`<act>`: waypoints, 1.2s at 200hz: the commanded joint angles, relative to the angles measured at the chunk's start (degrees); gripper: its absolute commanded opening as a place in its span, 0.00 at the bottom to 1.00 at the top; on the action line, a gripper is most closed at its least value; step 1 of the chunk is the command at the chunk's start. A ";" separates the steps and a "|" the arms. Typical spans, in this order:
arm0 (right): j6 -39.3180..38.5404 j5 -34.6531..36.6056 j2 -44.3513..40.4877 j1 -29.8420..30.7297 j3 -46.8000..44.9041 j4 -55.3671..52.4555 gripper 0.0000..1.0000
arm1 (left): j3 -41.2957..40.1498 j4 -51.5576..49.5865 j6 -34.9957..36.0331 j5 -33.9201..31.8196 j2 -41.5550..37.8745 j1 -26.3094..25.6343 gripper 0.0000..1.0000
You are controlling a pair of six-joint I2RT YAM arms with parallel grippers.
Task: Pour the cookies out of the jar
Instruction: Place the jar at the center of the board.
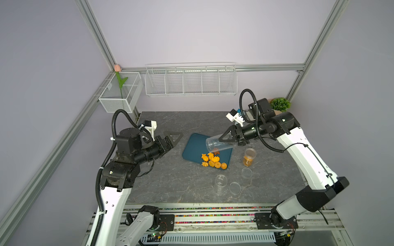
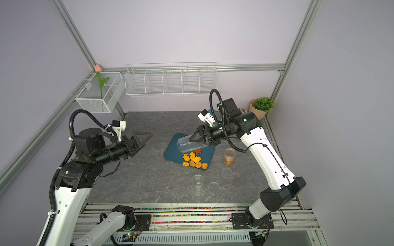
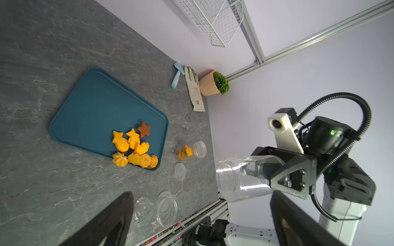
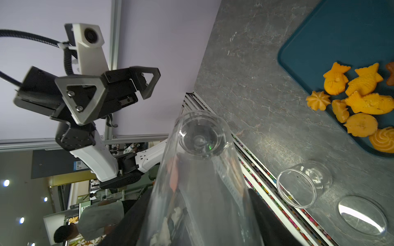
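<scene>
Right gripper (image 1: 223,139) clamps the jar (image 1: 212,143), apparently empty, over the tray (image 1: 193,147). Long axis is near horizontal, base toward left gripper (image 1: 175,140), which stands wide, empty, farther off. Cookies (image 1: 213,160) lie heaped on the tray.

We can read no text, brand, number or sign in any view, only a small blue label (image 4: 78,165) on a dark panel (image 4: 49,164) beyond the cell, too blurred for us to make out.
</scene>
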 commanded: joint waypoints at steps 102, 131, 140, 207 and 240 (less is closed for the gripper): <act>5.14 35.44 22.19 25.52 20.44 -21.25 0.63 | -4.23 -19.54 -2.50 -11.24 -21.36 0.24 0.99; 7.96 42.48 27.02 29.89 18.65 -20.33 0.63 | -5.46 -22.60 -2.04 -8.84 -25.10 0.23 0.99; 8.75 44.04 28.46 30.80 18.78 -20.55 0.63 | -5.59 -23.75 -1.62 -8.70 -26.11 0.23 0.99; 12.89 52.51 35.16 34.02 17.84 -19.17 0.63 | -5.41 -30.26 1.87 -7.74 -28.62 0.23 0.99; 13.95 52.55 36.34 34.38 15.12 -16.85 0.63 | -5.91 -30.74 2.08 -7.62 -29.21 0.23 0.99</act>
